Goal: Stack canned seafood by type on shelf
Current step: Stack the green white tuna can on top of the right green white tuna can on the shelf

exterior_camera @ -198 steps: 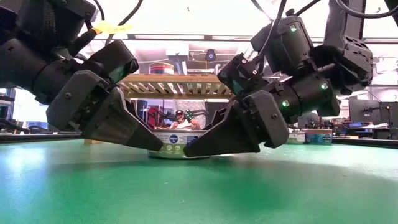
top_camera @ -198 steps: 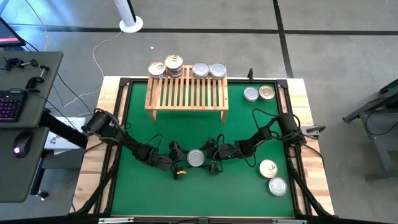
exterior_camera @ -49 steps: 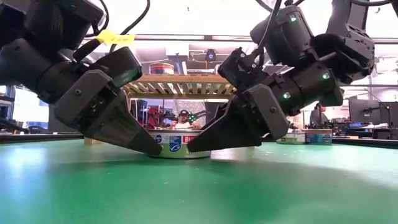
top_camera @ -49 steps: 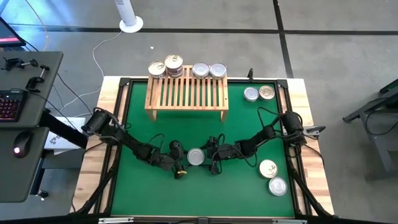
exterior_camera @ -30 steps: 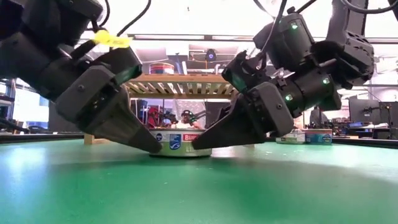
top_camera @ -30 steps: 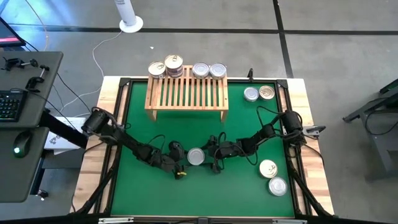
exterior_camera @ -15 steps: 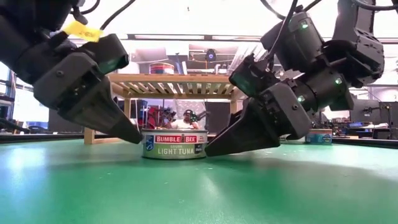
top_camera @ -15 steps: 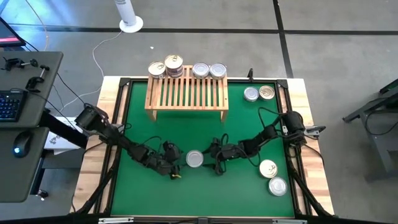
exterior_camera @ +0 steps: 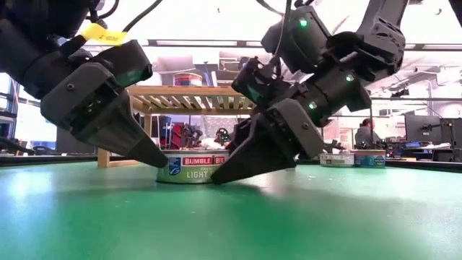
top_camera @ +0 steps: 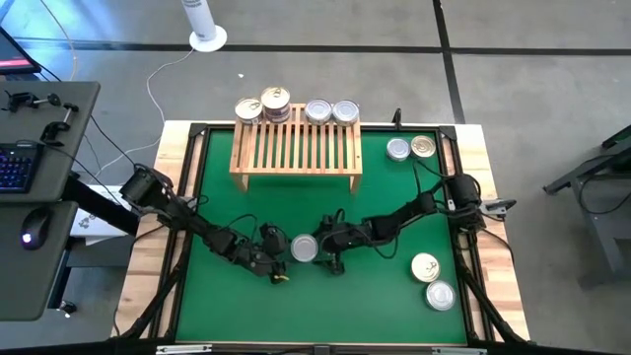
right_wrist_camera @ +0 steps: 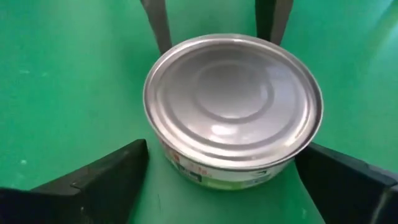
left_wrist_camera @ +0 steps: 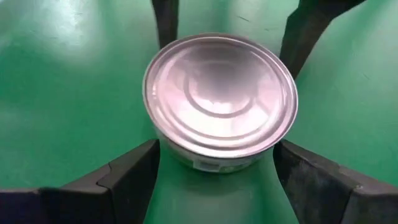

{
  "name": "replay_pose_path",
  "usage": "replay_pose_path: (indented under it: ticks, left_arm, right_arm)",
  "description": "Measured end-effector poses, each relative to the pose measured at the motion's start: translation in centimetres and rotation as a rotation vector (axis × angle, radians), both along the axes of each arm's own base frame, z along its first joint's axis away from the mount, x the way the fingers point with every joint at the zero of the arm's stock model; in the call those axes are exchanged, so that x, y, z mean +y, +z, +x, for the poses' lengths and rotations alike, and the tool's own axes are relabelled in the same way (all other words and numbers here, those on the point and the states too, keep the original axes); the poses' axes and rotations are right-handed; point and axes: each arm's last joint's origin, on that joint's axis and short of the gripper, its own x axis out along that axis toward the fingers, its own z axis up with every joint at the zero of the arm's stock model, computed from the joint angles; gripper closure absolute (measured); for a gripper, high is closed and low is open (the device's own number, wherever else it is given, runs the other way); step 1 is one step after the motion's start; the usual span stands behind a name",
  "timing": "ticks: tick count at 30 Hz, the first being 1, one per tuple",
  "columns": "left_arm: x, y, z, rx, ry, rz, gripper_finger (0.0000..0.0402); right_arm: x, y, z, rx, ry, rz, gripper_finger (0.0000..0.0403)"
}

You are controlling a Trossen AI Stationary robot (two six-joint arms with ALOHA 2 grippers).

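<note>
One silver-lidded tin (top_camera: 304, 248) labelled light tuna (exterior_camera: 189, 167) stands upright on the green mat between both grippers. My left gripper (top_camera: 284, 254) is open at the tin's left, its fingers (left_wrist_camera: 130, 177) on either side of the tin (left_wrist_camera: 221, 99). My right gripper (top_camera: 323, 247) is open at the tin's right, its fingers (right_wrist_camera: 106, 180) flanking the tin (right_wrist_camera: 233, 106). The light-wood shelf (top_camera: 296, 148) stands at the mat's far side. Several tins (top_camera: 275, 102) sit along its far edge. My left gripper slants down at the tin's side wall (left_wrist_camera: 205, 163) from the table's left, one finger on each side; whether it touches the wall I cannot tell. My right gripper slants down from the table's right, its fingers close beside the side wall (right_wrist_camera: 205, 177); I cannot tell whether they touch.
Two tins (top_camera: 397, 149) (top_camera: 423, 146) lie to the right of the shelf, and two more (top_camera: 425, 265) (top_camera: 440, 295) at the mat's near right. The mat's near left part is bare green (top_camera: 222, 306). Beyond the far edge, people and desks show in the low view.
My left gripper drew back toward the table's left, uncovering the tin's label in the low view. My right gripper then moved a little toward the table's left, still beside the tin. The tin slid a little to the left along the mat and stayed upright.
</note>
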Motion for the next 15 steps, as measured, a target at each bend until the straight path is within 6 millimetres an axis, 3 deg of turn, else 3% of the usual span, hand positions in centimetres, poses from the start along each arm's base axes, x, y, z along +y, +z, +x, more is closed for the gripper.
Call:
replay_pose_path:
  ticks: [7, 15]
  left_arm:
    - [0.5, -0.3, 0.2, 0.009, 0.007, 0.029, 0.0104]
    - [0.9, -0.8, 0.7, 0.005, -0.003, 0.053, 0.0104]
  right_arm:
    - [-1.1, 0.3, 0.3, -0.080, -0.030, 0.062, 0.0006]
    - [-1.1, -1.3, 0.7, -0.111, -0.031, 0.067, 0.0006]
